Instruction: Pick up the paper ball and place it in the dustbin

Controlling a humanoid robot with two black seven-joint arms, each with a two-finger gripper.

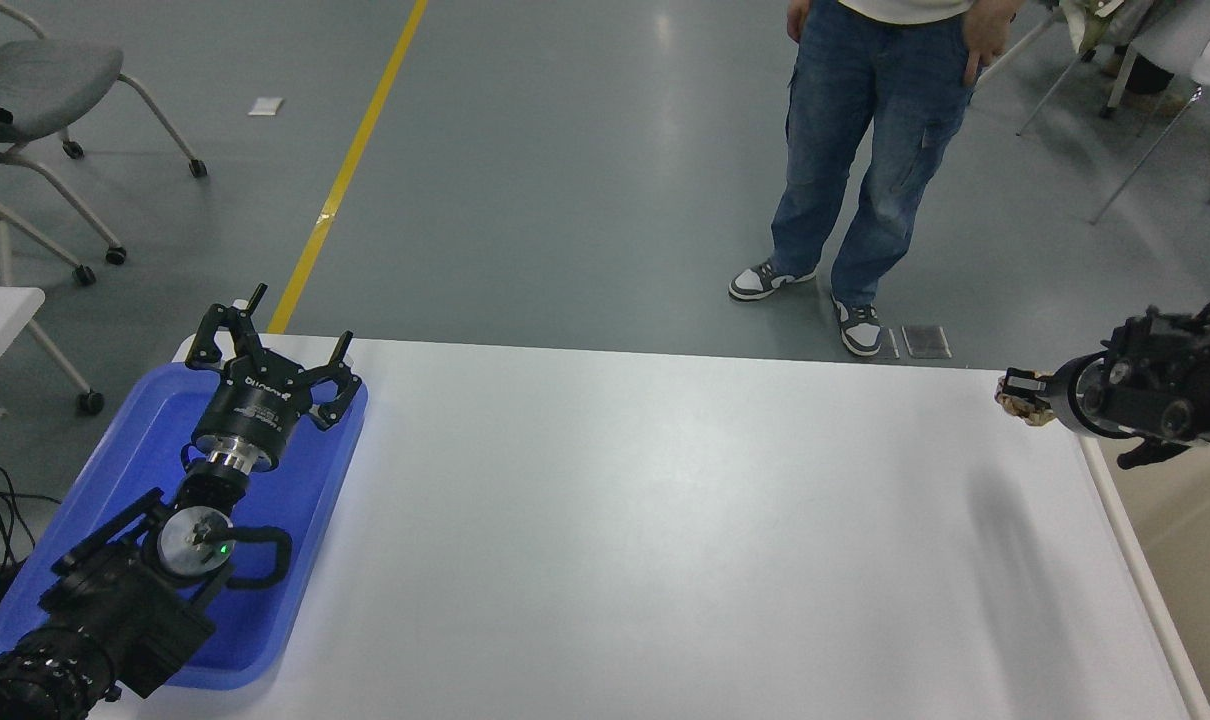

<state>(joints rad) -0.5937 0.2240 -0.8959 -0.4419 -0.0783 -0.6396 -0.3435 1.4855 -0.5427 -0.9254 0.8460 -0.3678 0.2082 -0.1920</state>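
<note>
Now my right pincer (pixel 1017 396) is pinching the paper ball (pixel 1023 409), a tan crumple caught at my fingertips and held in the air over the table's (pixel 665 520) far right corner. What matters is where the dustbin (pixel 1190 530) lies from there: to the right of the ball and nearer me, its pale rim running along the table's right edge. My fingertips point left, away from the bin (the forearm itself crosses above its opening), so I judge the ball must travel back rightward past the rim before I let go. My left pincer (pixel 265 345) rests spread over the blue tray (pixel 295 480), well apart.
</note>
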